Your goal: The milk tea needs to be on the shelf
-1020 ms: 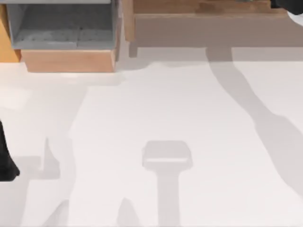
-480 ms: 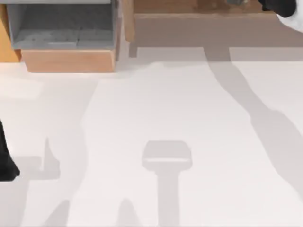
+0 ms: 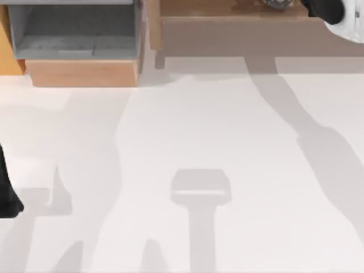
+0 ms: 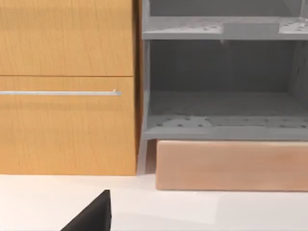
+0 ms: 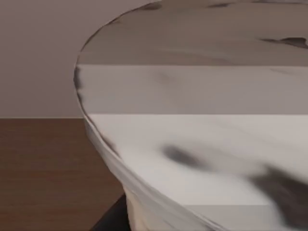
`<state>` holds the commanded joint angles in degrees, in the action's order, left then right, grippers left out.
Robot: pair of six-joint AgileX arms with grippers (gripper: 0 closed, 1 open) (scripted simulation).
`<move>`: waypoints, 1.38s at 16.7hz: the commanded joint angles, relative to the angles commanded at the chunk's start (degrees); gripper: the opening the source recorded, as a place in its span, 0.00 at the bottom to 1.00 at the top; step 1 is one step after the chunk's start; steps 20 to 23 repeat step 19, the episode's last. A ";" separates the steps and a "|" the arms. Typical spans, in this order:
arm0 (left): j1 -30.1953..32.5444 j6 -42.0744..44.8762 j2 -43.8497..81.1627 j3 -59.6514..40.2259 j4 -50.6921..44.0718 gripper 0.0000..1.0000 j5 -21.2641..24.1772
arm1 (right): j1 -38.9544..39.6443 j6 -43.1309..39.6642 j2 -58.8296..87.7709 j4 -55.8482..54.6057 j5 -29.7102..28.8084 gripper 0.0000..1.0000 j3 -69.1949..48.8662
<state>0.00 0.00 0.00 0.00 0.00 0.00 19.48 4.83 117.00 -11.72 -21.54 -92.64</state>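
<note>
The milk tea, rounded with a mottled dark-and-whitish surface, shows partly at the top edge over the plank of the light-brown shelf. My right gripper is right beside it at the back right, shut on it. Seen very close in the right wrist view, the milk tea stands just above the shelf's brown board, and a dark fingertip shows under it. My left arm is parked at the table's left edge, and one of its dark fingertips shows in the left wrist view.
A grey-lined box compartment with a pale wood front stands at the back left, beside an orange cabinet. The left wrist view faces that cabinet and the compartment. The white table stretches in front.
My right arm has come further into the top view from the back right corner, carrying the milk tea leftwards over the shelf. The left arm has not moved.
</note>
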 joint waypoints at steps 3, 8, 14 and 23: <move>0.00 0.00 0.00 0.00 0.00 1.00 0.00 | 0.00 0.00 0.00 0.00 0.00 0.23 0.00; 0.00 0.00 0.00 0.00 0.00 1.00 0.00 | 0.00 0.00 0.00 0.00 0.00 0.60 0.00; 0.00 0.00 0.00 0.00 0.00 1.00 0.00 | 0.00 0.00 0.00 0.00 0.00 1.00 0.00; 0.00 0.00 0.00 0.00 0.00 1.00 0.00 | 0.00 0.00 0.00 0.00 0.00 1.00 0.00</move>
